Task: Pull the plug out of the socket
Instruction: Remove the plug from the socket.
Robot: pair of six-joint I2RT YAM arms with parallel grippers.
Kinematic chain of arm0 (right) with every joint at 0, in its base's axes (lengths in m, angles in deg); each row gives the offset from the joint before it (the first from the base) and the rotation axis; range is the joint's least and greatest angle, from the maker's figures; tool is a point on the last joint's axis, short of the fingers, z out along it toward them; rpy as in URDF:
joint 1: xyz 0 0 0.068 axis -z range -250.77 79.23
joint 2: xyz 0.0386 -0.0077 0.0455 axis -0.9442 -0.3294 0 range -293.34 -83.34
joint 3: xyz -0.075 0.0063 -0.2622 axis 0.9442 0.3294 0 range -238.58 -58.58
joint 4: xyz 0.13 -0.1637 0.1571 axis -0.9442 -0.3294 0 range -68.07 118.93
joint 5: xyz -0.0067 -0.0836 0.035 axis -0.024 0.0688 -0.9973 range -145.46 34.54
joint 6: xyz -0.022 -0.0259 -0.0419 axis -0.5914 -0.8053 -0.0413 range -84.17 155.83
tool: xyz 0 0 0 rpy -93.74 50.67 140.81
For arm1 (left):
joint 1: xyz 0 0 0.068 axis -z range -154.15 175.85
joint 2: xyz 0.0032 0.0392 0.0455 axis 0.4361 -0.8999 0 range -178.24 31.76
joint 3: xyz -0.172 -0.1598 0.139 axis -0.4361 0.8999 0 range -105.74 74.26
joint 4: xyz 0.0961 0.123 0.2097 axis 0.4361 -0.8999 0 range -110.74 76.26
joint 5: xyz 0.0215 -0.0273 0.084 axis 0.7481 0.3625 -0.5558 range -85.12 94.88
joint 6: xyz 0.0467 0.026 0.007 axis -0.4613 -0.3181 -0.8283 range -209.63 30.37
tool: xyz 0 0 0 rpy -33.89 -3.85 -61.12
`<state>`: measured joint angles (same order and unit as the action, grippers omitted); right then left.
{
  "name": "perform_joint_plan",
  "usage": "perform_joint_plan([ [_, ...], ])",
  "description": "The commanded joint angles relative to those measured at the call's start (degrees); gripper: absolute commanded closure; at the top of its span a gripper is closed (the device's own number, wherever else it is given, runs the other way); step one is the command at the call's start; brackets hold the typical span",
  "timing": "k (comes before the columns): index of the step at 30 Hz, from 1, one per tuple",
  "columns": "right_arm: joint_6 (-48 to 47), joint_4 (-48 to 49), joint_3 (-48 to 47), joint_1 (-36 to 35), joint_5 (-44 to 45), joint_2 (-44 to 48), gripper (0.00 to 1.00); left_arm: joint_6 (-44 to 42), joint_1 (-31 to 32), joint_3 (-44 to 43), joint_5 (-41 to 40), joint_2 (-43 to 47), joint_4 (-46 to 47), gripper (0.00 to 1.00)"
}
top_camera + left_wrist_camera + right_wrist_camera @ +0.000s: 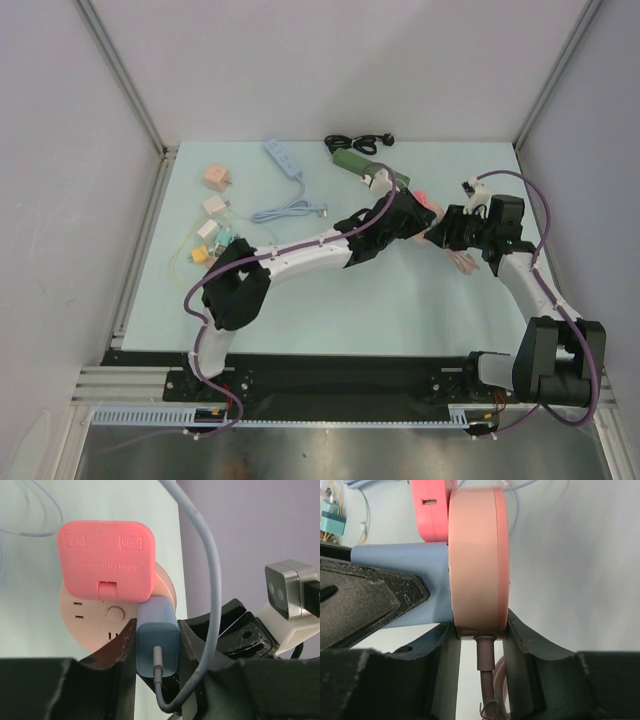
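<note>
Blue plug [157,642], seated in the round socket [477,555], is clenched by the left tool [156,632] while the right tool [480,627] clamps the socket rim; next, pull straight apart.

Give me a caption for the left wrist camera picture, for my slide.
Left gripper clamped on the blue plug, which sits seated in the pink extension socket.

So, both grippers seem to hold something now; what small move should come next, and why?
Probably draw the left gripper straight back, away from the socket. It clamps the blue plug, which sits flush against the round socket, while the right gripper grips the socket's rim to brace it.
</note>
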<state>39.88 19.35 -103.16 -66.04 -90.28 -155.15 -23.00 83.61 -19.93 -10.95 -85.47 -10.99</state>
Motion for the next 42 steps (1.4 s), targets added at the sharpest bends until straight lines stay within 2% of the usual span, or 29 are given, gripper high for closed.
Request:
perform_joint_plan([
  [1,-0.19,1.50,-0.86,0.98,6.79,-0.17,1.00,-4.29,2.80,-6.79,-3.30,2.71,4.12,1.00],
  [4,0.43,1.67,-0.69,1.85,6.35,0.09,1.00,-7.73,2.80,-6.44,-5.60,2.97,2.01,1.00],
  [8,0.25,1.76,-0.60,2.21,6.79,0.18,1.00,-8.18,2.71,-4.77,-5.44,3.94,2.44,1.00],
  [16,-0.36,1.50,-0.69,2.74,6.44,0.88,1.00,-0.72,-1.68,2.60,3.96,9.82,9.38,1.00],
  [24,-0.72,1.32,-0.77,2.83,6.35,1.15,1.00,3.76,-4.32,4.72,12.40,11.85,12.37,1.00],
  [30,-0.89,1.23,-0.77,2.91,6.53,1.15,1.00,2.11,-4.32,4.55,10.92,12.37,11.24,1.00],
  [34,-0.89,1.32,-0.86,2.56,6.62,1.15,1.00,-2.11,-2.22,-0.45,7.58,10.02,5.27,1.00],
  [36,-0.98,1.32,-0.86,2.13,6.88,1.06,1.00,-5.09,-0.38,-6.60,5.21,7.82,0.10,1.00],
  [42,-0.63,1.23,-0.86,3.00,6.18,1.15,1.00,-8.26,1.57,-16.63,2.48,0.69,-6.25,1.00],
])
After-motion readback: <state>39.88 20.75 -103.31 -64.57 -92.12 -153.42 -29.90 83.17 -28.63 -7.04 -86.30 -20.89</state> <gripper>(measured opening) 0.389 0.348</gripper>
